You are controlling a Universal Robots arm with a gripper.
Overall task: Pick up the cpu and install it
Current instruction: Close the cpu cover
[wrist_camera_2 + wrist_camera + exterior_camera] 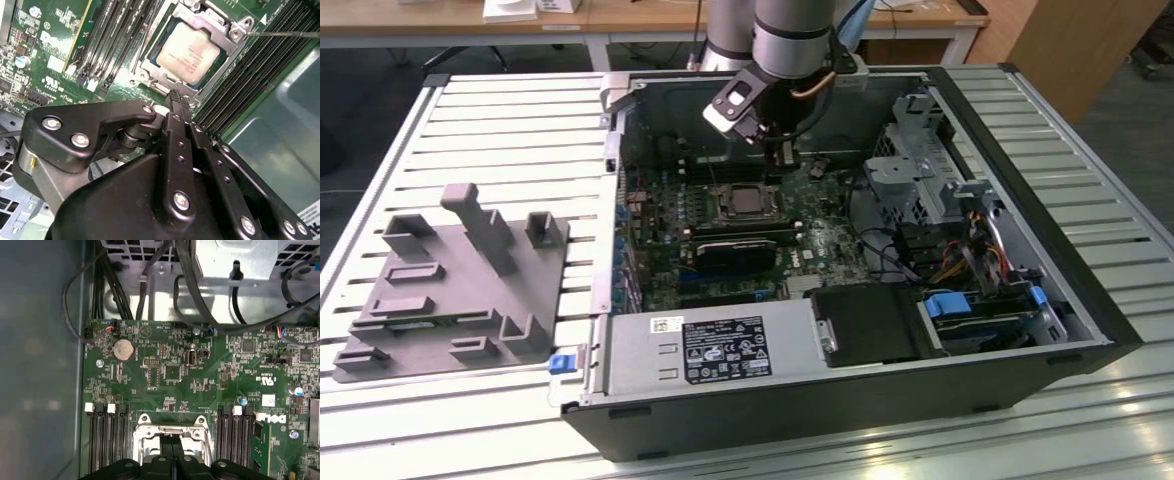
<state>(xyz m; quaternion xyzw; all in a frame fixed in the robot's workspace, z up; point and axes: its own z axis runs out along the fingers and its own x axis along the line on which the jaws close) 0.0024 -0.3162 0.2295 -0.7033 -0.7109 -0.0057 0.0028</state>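
PC case (854, 410): cpu (192, 52) in socket (225, 60), claw (178, 96) nr, clear.

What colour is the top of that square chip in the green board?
The cpu has a pale silver metal top, clearest in the second wrist view.

Exterior view: high, far, over the open case (854, 415). Both wrist views sat close behind fingers (176, 130), sharing socket (236, 34).

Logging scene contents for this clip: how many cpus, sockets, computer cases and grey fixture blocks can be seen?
cpu: 1
socket: 1
computer case: 1
grey fixture block: 1
Total: 4
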